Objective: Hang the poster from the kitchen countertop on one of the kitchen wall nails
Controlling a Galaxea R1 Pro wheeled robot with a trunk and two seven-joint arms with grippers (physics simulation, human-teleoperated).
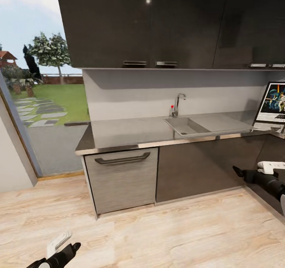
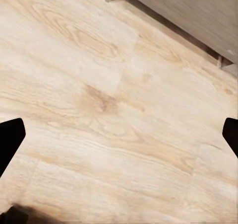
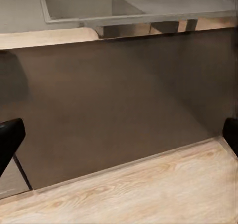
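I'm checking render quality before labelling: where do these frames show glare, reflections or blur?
Head view: a small bright glare spot on the glossy upper cabinets, wide-angle bending of the window frame at left, and the poster stays sharp. Right wrist view: the dark cabinet front looks soft, smeared. Left wrist view: wood floor grain slightly blurred.

The kitchen countertop is faced from above by the head view, its sink shared with the right wrist view, while wooden floor is viewed closely by the left wrist.

Poster on the countertop, right side cropped.
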